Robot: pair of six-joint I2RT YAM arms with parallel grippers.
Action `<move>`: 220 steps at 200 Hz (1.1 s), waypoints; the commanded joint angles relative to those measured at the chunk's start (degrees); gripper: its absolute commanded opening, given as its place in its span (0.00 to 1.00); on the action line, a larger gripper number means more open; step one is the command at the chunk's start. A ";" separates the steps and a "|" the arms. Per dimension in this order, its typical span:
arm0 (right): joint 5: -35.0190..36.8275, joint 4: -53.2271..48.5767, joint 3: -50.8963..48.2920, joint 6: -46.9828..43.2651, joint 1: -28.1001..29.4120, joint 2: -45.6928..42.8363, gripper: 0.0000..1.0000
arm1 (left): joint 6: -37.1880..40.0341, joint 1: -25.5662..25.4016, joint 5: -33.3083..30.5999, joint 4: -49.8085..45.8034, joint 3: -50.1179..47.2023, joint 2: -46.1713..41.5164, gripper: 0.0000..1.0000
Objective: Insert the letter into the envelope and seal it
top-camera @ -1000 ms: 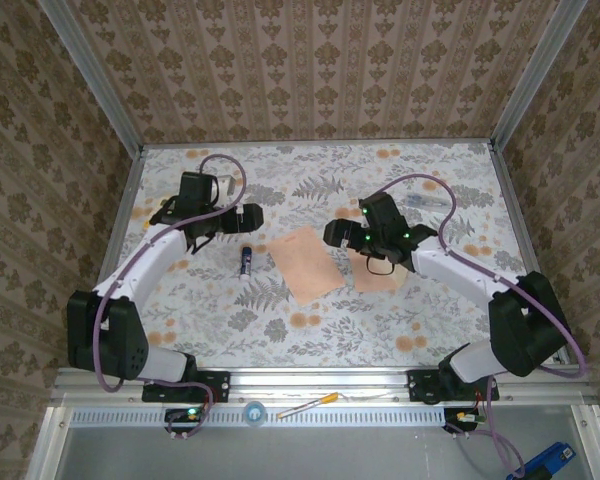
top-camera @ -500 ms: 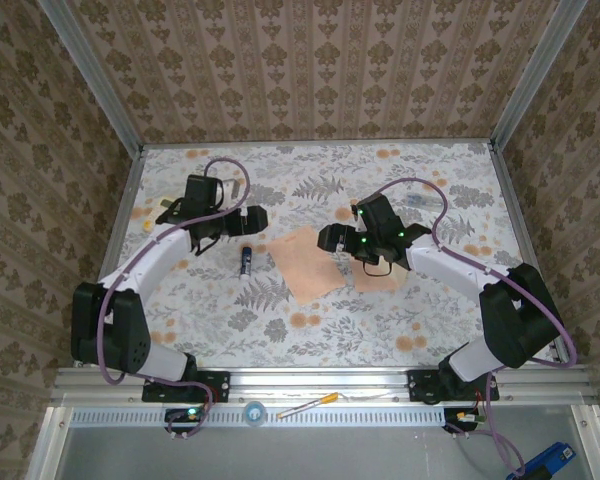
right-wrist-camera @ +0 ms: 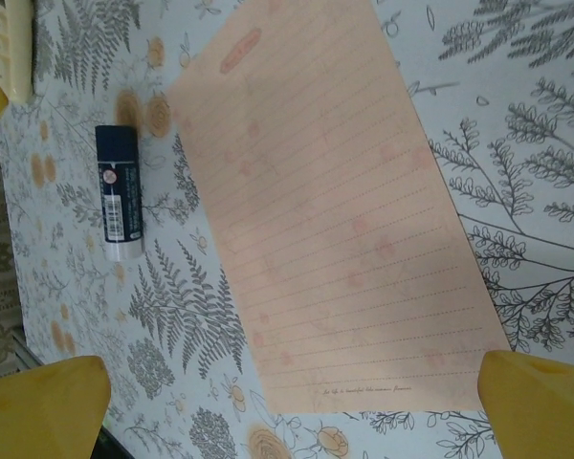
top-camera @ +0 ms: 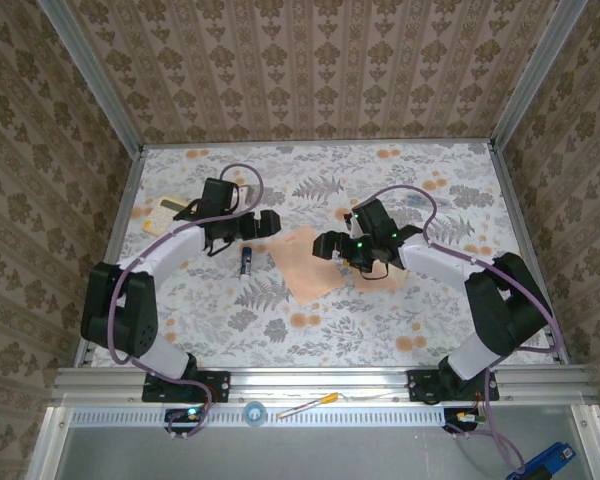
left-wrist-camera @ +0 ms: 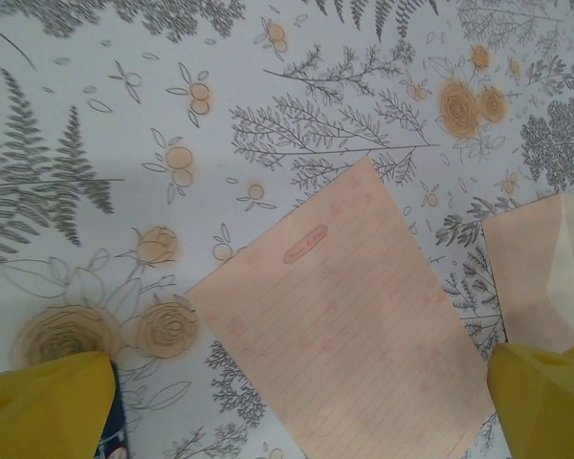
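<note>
The letter [top-camera: 308, 262], a lined salmon-pink sheet, lies flat in the middle of the floral table. My left gripper [top-camera: 265, 225] hovers open just left of its far corner. My right gripper [top-camera: 325, 243] hovers open at its right edge. Part of the envelope [top-camera: 388, 282] shows beneath the right arm. In the left wrist view the letter [left-wrist-camera: 354, 316] lies below the open left gripper [left-wrist-camera: 297, 411], and the envelope [left-wrist-camera: 536, 273] with its paler flap is at the right. The right wrist view has the letter [right-wrist-camera: 335, 220] under the open right gripper [right-wrist-camera: 292, 406]. Neither gripper holds anything.
A dark blue glue stick [top-camera: 246, 261] lies just left of the letter, also seen as the glue stick [right-wrist-camera: 120, 191]. A yellowish item [top-camera: 175, 205] lies at the back left and a small clear item [top-camera: 420, 203] at the back right. Patterned walls enclose the table.
Both arms have closed in on the letter: the left gripper moved right, the right gripper moved left. Both stayed open. The letter and envelope have not moved.
</note>
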 commanded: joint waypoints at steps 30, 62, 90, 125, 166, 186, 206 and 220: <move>-4.15 2.51 -1.27 2.08 0.30 2.59 1.00 | -3.57 -0.47 1.96 3.85 0.56 3.76 1.00; -4.25 2.42 -2.38 2.49 0.36 2.35 1.00 | -3.68 -0.49 1.88 4.51 1.16 6.14 1.00; -4.74 3.13 -4.20 3.27 0.46 2.09 1.00 | -3.51 -0.54 2.22 4.86 1.75 8.03 1.00; -5.01 4.39 -6.07 4.01 0.95 1.21 1.00 | -3.42 -0.48 2.40 4.80 2.40 9.54 1.00; -4.95 5.57 -7.09 4.47 1.27 1.47 1.00 | -3.43 -0.47 2.66 4.78 2.72 10.39 1.00; -4.76 5.84 -7.10 4.56 1.26 1.65 1.00 | -3.04 -0.61 2.67 4.53 3.01 10.63 1.00; -4.59 5.89 -7.09 4.56 1.26 2.32 1.00 | -2.39 -0.76 2.33 3.78 3.42 10.95 1.00; -4.59 5.98 -7.10 4.53 1.29 2.67 1.00 | -1.79 -0.97 1.88 3.29 3.81 11.29 1.00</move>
